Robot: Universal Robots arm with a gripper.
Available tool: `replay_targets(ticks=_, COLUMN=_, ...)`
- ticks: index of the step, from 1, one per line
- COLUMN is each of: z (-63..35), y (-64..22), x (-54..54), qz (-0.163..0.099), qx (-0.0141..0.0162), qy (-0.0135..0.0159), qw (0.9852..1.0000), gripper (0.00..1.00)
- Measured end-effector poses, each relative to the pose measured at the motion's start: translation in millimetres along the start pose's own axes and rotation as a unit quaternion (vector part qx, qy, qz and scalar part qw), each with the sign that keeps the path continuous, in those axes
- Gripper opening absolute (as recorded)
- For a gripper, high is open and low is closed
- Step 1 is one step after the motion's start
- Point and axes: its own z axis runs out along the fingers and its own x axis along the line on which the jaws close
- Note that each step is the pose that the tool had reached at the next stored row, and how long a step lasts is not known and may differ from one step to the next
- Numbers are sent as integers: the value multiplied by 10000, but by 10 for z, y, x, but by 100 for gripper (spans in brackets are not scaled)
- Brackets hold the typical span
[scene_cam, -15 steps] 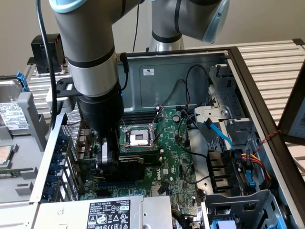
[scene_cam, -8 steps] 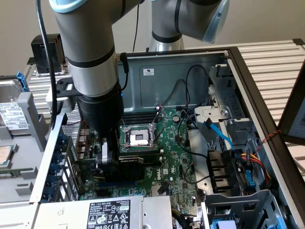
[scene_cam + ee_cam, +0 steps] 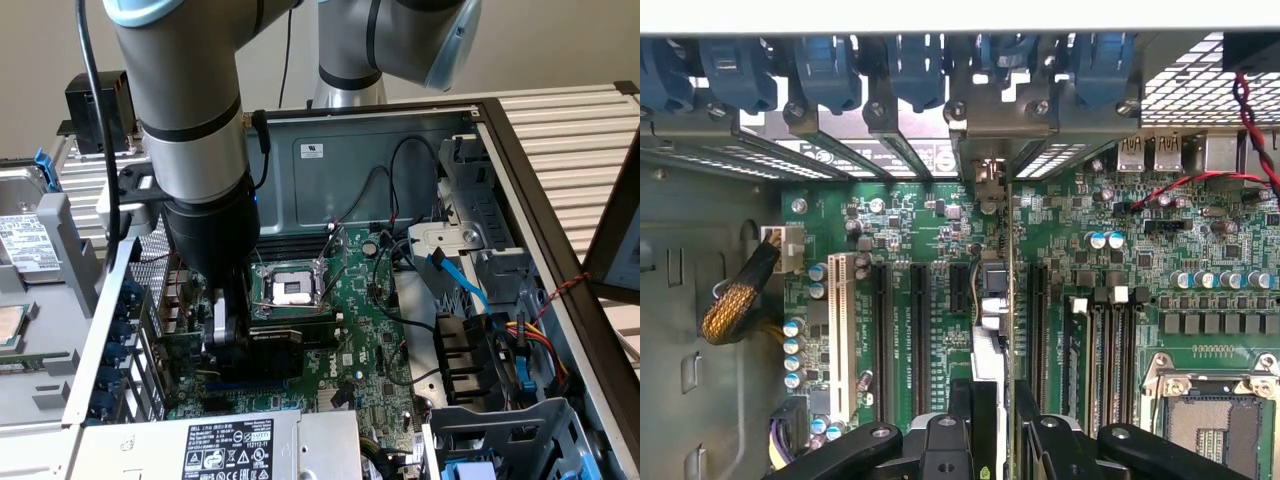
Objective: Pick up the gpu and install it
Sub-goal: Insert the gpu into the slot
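Observation:
The gpu (image 3: 282,345), a black shroud on a green board, stands on edge low over the motherboard (image 3: 360,330) just in front of the CPU socket (image 3: 288,288). My gripper (image 3: 228,335) is shut on it from above, inside the open computer case. In the wrist view the gpu (image 3: 992,290) appears edge-on between the black fingers (image 3: 960,405), over an expansion slot, and my gripper (image 3: 992,405) is clamped around it. Its metal bracket (image 3: 985,140) lines up with the rear slot openings. Whether its edge sits fully in the slot is hidden.
Black and white expansion slots (image 3: 880,330) lie beside the card, memory slots (image 3: 1095,350) on the other side. Blue slot latches (image 3: 910,70) line the rear wall. A grey power supply (image 3: 230,445) sits in front. Cables (image 3: 460,275) and a drive cage (image 3: 500,350) fill the exterior view's right.

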Motion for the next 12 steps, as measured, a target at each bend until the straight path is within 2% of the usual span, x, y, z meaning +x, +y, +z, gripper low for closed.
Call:
replay_targets(ticks=6, z=0, y=6, x=-6, qz=0, qx=6, qy=-1, qw=10000, gripper=27)
replay_targets(ticks=12, z=-1, y=6, x=-8, qz=1, qx=28, qy=-3, qw=10000, gripper=27)
